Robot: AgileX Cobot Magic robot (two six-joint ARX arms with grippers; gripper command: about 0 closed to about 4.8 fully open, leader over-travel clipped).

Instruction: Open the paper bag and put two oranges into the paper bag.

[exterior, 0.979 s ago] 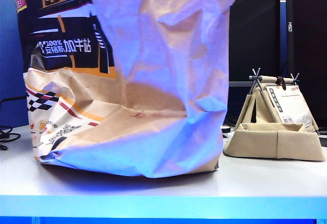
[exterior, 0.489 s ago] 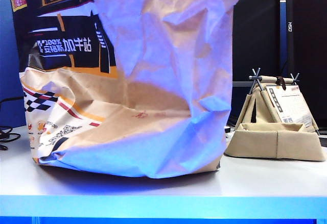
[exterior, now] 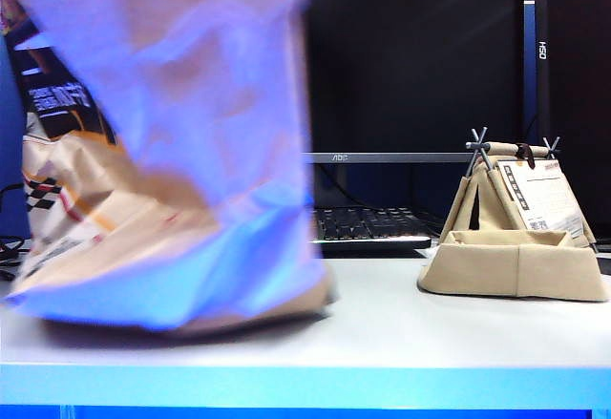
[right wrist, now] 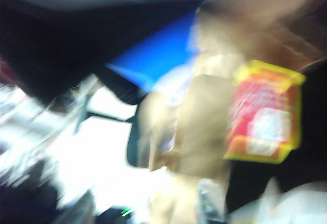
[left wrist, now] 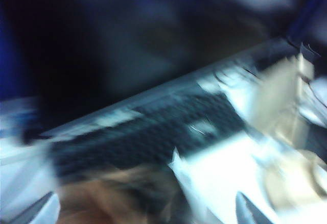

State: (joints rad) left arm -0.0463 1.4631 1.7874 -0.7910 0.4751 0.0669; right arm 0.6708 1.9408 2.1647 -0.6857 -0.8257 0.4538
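Crinkly tan paper is standing nearest you: the paper bag [exterior: 162,180], blurred, is sitting on the white table [exterior: 401,343] at the left. It is looking light and floppy, so you are better off pinching its top edge. Farther back, the left gripper [left wrist: 145,211] is showing wide-apart tips, holding nothing. You cannot tell about the right gripper; its view is blurring. No oranges are showing.
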